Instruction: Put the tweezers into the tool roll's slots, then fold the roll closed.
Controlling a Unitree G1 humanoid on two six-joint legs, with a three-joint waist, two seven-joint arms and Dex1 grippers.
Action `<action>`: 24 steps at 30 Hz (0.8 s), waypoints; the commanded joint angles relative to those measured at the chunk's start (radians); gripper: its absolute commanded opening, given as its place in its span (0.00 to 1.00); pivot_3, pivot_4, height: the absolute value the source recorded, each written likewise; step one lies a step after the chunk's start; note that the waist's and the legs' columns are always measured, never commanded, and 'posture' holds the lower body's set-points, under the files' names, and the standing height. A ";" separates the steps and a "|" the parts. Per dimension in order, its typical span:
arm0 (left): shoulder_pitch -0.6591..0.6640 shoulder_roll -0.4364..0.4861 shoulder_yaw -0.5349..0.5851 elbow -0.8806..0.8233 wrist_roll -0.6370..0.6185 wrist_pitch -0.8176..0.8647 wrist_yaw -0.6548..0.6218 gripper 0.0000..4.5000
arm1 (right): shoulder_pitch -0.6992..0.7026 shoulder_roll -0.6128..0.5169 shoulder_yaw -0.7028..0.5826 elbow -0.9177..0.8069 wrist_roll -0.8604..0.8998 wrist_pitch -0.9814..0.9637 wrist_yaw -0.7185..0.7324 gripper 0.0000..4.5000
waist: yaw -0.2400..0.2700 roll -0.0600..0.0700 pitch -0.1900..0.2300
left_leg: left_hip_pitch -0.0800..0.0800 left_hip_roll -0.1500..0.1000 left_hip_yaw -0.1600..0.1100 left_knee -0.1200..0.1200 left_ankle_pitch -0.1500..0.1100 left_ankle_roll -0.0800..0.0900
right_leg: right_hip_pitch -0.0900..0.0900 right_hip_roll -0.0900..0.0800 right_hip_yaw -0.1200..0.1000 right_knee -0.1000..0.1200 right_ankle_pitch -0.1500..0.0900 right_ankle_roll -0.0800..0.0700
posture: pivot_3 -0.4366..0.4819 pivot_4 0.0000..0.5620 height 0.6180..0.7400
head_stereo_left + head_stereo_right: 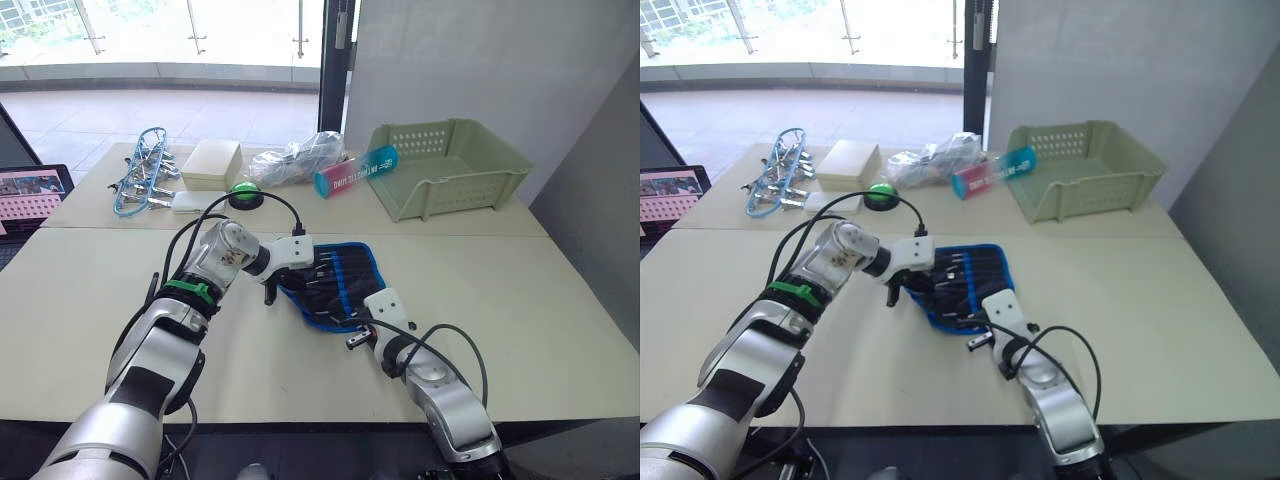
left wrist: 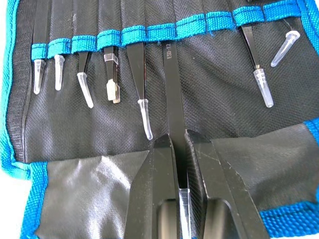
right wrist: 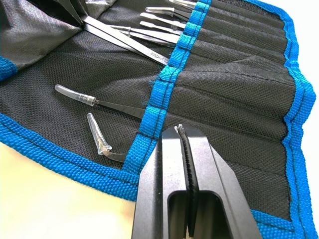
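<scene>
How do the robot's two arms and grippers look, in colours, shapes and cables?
Both arms have rounded silver-grey shells with black joints. The left arm wears a green band near the wrist, and black cables loop over its forearm. The right arm also carries looping black cables. Each white wrist block ends in a gripper, left gripper and right gripper, with two flat black fingers.

both pincers (image 2: 182,149) (image 3: 183,132) closed, arms converging
</scene>
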 commanded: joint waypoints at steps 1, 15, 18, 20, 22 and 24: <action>-0.037 -0.024 -0.006 0.017 0.019 -0.033 0.000 0.01 | 0.063 -0.013 0.011 0.095 -0.006 0.113 0.000 0.00 | 0.000 0.000 0.000 | 0.000 0.000 0.000 0.000 0.000 0.000 | 0.000 0.000 0.000 0.000 0.000 0.000 | 0.48 0.27 0.81; -0.087 -0.152 -0.015 0.139 0.074 -0.134 0.032 0.01 | 0.071 -0.010 0.015 0.082 -0.005 0.135 -0.001 0.00 | 0.004 0.000 0.000 | 0.000 0.000 0.000 0.000 0.000 0.001 | 0.000 0.000 0.000 0.000 0.000 0.000 | 0.48 0.27 0.81; -0.099 -0.168 -0.007 0.165 0.081 -0.140 0.044 0.01 | 0.073 -0.011 0.016 0.074 -0.005 0.141 -0.002 0.00 | 0.005 0.000 0.000 | 0.000 0.000 0.000 0.001 0.000 0.001 | 0.001 0.000 0.000 0.000 0.000 0.000 | 0.48 0.27 0.81; -0.107 -0.170 -0.003 0.182 0.083 -0.147 0.046 0.01 | 0.071 -0.013 0.013 0.073 -0.004 0.142 -0.002 0.00 | 0.006 0.000 0.000 | 0.000 0.000 0.000 0.001 0.000 0.001 | 0.001 0.000 0.000 0.000 0.000 0.000 | 0.48 0.27 0.81; -0.108 -0.180 -0.003 0.195 0.083 -0.158 0.045 0.01 | 0.070 -0.014 0.009 0.074 -0.004 0.143 -0.004 0.00 | 0.007 0.000 0.000 | 0.000 0.000 0.000 0.001 -0.001 0.001 | 0.001 0.000 0.000 0.000 0.000 0.000 | 0.48 0.27 0.81; -0.104 -0.208 0.012 0.213 0.067 -0.162 0.057 0.01 | 0.070 -0.012 0.007 0.075 -0.004 0.143 -0.006 0.00 | 0.008 0.000 0.000 | 0.000 0.000 0.000 0.001 -0.001 0.001 | 0.001 0.000 0.000 0.000 0.000 0.000 | 0.48 0.27 0.81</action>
